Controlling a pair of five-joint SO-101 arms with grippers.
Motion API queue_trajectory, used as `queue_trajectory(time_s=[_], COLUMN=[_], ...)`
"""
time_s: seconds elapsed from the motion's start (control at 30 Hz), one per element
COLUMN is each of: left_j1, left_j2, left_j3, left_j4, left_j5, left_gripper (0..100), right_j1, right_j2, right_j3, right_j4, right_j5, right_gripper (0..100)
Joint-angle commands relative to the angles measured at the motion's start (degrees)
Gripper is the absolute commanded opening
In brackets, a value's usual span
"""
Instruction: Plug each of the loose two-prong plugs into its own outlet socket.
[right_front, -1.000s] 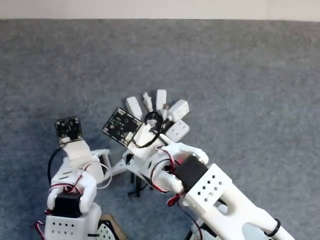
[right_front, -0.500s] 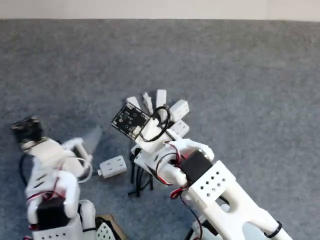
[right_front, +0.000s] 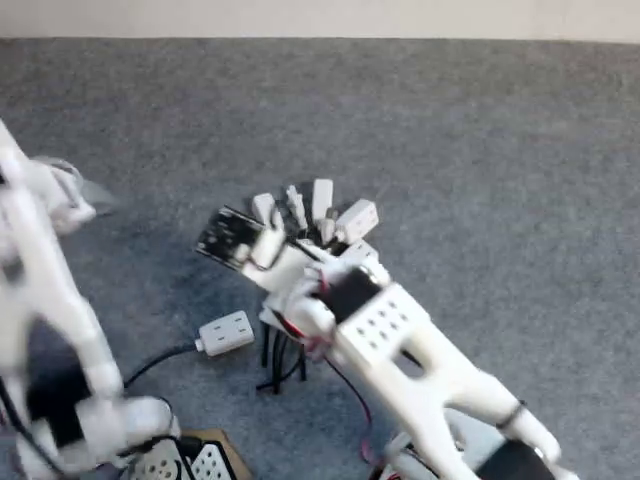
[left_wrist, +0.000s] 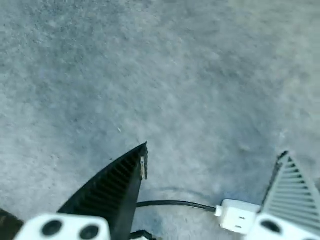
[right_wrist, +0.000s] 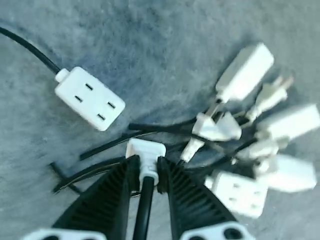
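My right fingers (right_wrist: 112, 195) clench a white plug (right_wrist: 145, 152). The outlet socket (right_wrist: 90, 98) lies just left of it. My left fingers (left_wrist: 120, 180) are spread wide.

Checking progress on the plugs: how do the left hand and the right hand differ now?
The left hand is open and empty; the right hand is shut on a white plug. The left hand is over carpet, the right hand beside the plug pile. Both point downward.
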Motion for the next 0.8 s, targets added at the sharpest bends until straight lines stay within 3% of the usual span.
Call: queue_trajectory(time_s=[0.0, 0.27, 0.4, 0.57, 0.77], left_j1=[-5.76, -13.76, -14.73, -14.64, -14.46], left_j2=[19.65, 39.34, 43.65, 46.99, 48.57], left_j3=[-27.21, -41.01, -44.35, -46.99, -49.01], left_j4=[4.84, 4.66, 4.66, 4.66, 4.66], left_j5=[-3.69, -13.89, -16.35, -16.70, -16.70], left_gripper=[38, 38, 38, 38, 38], right_j1=[0.31, -9.54, -10.07, -9.10, -9.36], right_j2=[6.55, 17.10, 18.77, 19.30, 18.86], right_j3=[-12.35, -21.14, -21.14, -21.05, -21.14], right_j4=[-1.36, 5.05, 6.55, 5.85, 5.76], right_j5=[7.47, 28.13, 37.80, 42.90, 43.08], right_gripper=[0.5, 0.5, 0.5, 0.5, 0.5])
